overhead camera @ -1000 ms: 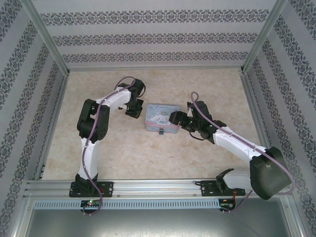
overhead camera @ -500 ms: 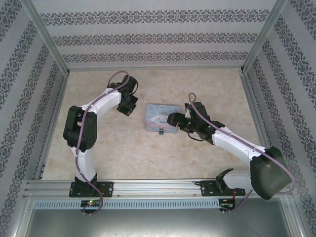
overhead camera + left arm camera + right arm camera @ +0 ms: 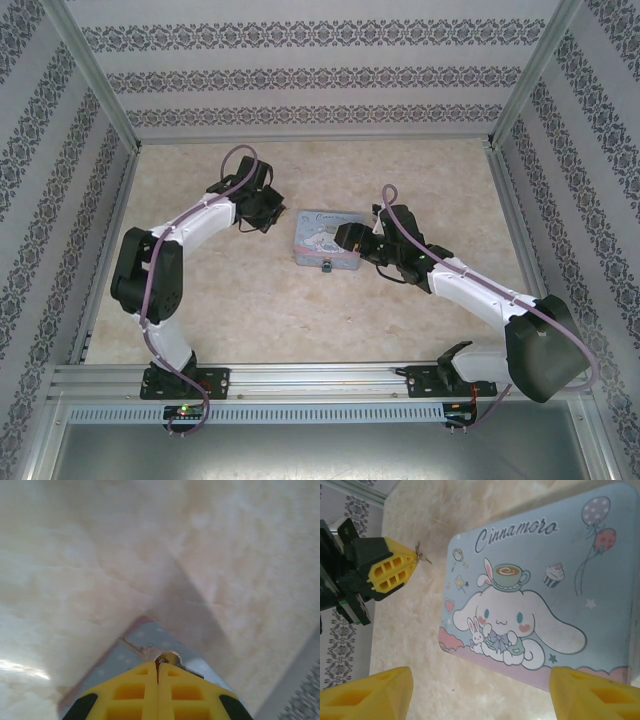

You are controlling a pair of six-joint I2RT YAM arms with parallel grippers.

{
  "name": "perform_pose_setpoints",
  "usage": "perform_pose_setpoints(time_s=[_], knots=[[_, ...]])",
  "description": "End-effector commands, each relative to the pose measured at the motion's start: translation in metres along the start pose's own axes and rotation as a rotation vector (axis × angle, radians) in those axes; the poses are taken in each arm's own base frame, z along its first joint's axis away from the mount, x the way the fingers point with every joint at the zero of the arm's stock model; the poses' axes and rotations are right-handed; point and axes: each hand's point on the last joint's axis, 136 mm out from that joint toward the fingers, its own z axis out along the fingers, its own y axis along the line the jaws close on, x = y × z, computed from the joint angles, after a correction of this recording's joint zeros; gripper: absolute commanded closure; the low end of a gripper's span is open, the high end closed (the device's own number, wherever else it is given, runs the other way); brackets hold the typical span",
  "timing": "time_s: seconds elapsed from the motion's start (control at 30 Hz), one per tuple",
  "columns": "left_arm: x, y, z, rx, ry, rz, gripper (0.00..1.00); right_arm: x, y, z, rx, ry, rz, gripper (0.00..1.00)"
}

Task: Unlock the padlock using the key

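- The padlock (image 3: 325,266) is only a tiny dark, bluish speck in the overhead view. It sits at the middle of the near edge of the tin box (image 3: 322,228). Its shackle and keyhole are too small to make out.
- The key (image 3: 168,658) shows as a small silvery loop poking past the tips of the left gripper (image 3: 158,667). Its thin shaft also sticks out past the yellow fingers (image 3: 135,692).
- The left gripper's jaws are pressed together, pinching the key. They are above the counter (image 3: 100,555), just off the tin box's far-left corner. From the left wrist that corner is blurred and partly covered by the fingers.
- From the right wrist the key is a thin glinting bit of wire at the left gripper's tip, clear of the tin box.
- The right gripper (image 3: 481,685) has its jaws wide apart and holds nothing. It is at the tin box's right end, facing the light-blue cartoon lid. The bottom edge of the right wrist view cuts off its fingers.
- In the overhead view the right gripper hides part of the tin box's right side.
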Motion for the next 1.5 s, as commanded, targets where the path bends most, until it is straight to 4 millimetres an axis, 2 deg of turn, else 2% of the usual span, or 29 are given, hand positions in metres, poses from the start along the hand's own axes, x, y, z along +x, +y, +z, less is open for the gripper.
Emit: perform_pose_setpoints(time_s=[0.0, 0.17, 0.27, 0.5, 0.77, 0.97, 1.1, 1.23, 1.37, 1.47], knots=[[0.009, -0.050, -0.026, 0.209, 0.006, 0.093, 1.00, -0.009, 0.014, 0.000, -0.053, -0.034, 0.026, 0.29], [0.023, -0.054, -0.033, 0.236, 0.031, 0.057, 1.00, -0.026, 0.026, 0.002, -0.081, -0.097, 0.116, 0.36], [0.037, -0.055, -0.032, 0.252, 0.057, -0.006, 1.00, -0.038, 0.038, 0.003, -0.091, -0.145, 0.136, 0.43], [0.066, -0.051, -0.027, 0.230, 0.092, -0.134, 1.00, -0.060, 0.064, 0.007, -0.119, -0.236, 0.131, 0.49], [0.092, -0.063, -0.030, 0.232, 0.134, -0.179, 1.00, -0.068, 0.065, 0.021, -0.113, -0.254, 0.149, 0.52], [0.095, -0.082, -0.045, 0.278, 0.109, -0.046, 1.00, -0.067, 0.044, 0.010, -0.081, -0.279, 0.205, 0.52], [0.095, -0.096, -0.055, 0.338, 0.090, 0.107, 1.00, -0.068, 0.023, -0.006, -0.064, -0.289, 0.262, 0.51], [0.105, -0.113, -0.055, 0.407, 0.133, 0.258, 1.00, -0.073, 0.010, -0.021, -0.067, -0.276, 0.297, 0.48], [0.110, -0.121, -0.053, 0.436, 0.137, 0.390, 1.00, -0.078, 0.007, -0.030, -0.104, -0.273, 0.339, 0.47], [0.106, -0.125, -0.058, 0.448, 0.086, 0.504, 1.00, -0.081, 0.015, -0.032, -0.143, -0.261, 0.349, 0.46]])
